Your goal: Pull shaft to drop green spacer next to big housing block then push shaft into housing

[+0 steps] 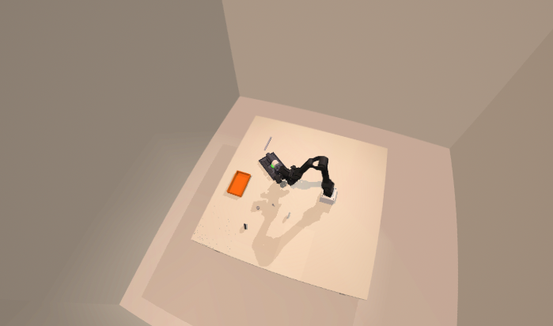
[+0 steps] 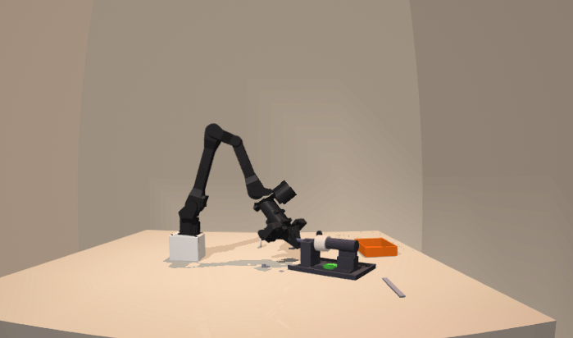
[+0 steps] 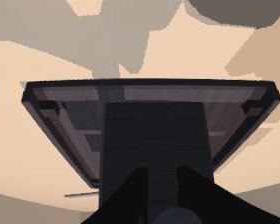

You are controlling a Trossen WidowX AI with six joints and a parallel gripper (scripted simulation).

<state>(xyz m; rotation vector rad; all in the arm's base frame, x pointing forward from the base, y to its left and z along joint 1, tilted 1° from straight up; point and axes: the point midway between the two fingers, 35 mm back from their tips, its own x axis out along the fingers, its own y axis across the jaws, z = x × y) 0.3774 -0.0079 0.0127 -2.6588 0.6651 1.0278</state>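
My gripper (image 2: pixel 298 244) (image 3: pixel 161 176) is shut on the shaft's near end; a short bluish length of shaft (image 2: pixel 300 240) shows between it and the near dark post (image 2: pixel 307 253) (image 3: pixel 156 137). White spacing (image 2: pixel 321 243) (image 1: pixel 274 162) sits up on the shaft line, between the near post and a thick dark cylinder (image 2: pixel 342 244). The cylinder rests on the far dark block (image 2: pixel 347 261). The green spacer (image 2: pixel 330 266) (image 1: pixel 273 165) lies low on the base plate (image 2: pixel 351 276) (image 3: pixel 151 82), between the two supports. The shaft inside the white part and the cylinder is hidden.
An orange tray (image 1: pixel 239 183) (image 2: pixel 378 251) stands beyond the fixture. A thin grey bar (image 1: pixel 267 143) (image 2: pixel 393 287) lies near the fixture's far end. A small dark item (image 1: pixel 244 226), a small ring (image 1: pixel 258 207) and a pale piece (image 1: pixel 288 215) lie on the table.
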